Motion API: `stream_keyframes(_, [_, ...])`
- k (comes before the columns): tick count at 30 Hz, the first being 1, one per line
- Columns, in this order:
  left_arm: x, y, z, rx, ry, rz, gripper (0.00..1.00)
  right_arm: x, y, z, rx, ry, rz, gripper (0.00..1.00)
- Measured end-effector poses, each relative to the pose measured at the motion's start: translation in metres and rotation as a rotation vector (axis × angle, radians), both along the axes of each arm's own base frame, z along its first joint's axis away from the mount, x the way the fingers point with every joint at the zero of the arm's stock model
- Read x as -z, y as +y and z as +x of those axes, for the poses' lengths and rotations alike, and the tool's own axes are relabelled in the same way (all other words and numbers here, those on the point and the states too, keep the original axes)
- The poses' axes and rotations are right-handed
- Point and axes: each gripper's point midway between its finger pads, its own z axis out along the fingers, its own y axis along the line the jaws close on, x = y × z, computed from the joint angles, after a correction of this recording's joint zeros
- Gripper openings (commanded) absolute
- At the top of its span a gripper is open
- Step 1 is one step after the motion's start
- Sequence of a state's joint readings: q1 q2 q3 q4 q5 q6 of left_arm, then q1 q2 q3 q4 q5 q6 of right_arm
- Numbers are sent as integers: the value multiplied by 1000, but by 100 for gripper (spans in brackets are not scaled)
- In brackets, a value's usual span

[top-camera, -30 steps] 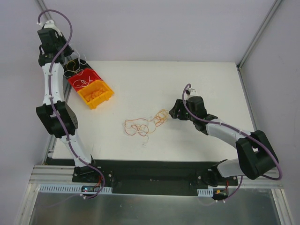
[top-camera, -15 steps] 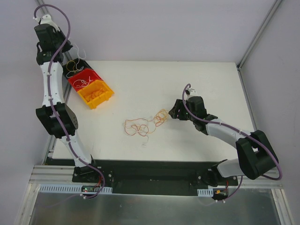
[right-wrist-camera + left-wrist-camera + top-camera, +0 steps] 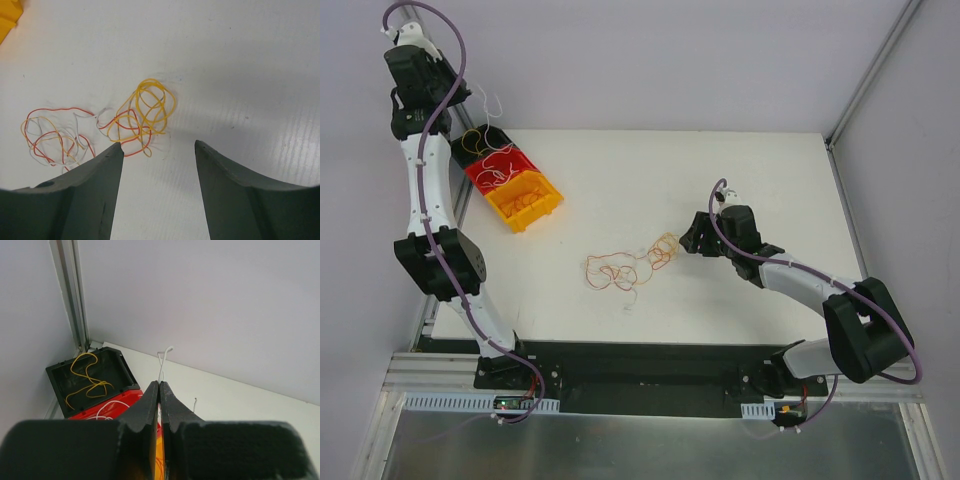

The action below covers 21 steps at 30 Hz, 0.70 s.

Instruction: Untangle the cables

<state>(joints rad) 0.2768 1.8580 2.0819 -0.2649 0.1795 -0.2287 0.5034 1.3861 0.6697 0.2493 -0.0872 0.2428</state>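
While your left fingers (image 3: 149, 402) are pinched tight on a thin white cable (image 3: 161, 361), raised over the black bin (image 3: 119, 371) at the far left, the tangle of cables (image 3: 628, 266) lies in the middle of the bench (image 3: 750, 170): orange, red and white loops. Your right fingers (image 3: 90, 192) stand apart, gripping nothing, just right of it.

I see a loose tangle of cables (image 3: 632, 263), thin orange, red, yellow and white loops, lying flat well to the right of the yellow bin (image 3: 525, 200) and nearer me. One white cable (image 3: 160, 367) is raised beyond that bin's far left, pinched in the left gripper (image 3: 160, 385).
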Motion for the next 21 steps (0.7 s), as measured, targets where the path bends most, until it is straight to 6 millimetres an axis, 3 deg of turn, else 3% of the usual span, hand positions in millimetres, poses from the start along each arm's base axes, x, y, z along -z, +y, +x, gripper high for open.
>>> stream_keyframes(15, [43,9,-3,-63,93,-30,0,0,0,0,0,0,0,62])
stream_keyframes(21, [99,29,0,-171,206,-35,0,0,0,0,-1,1,0,62])
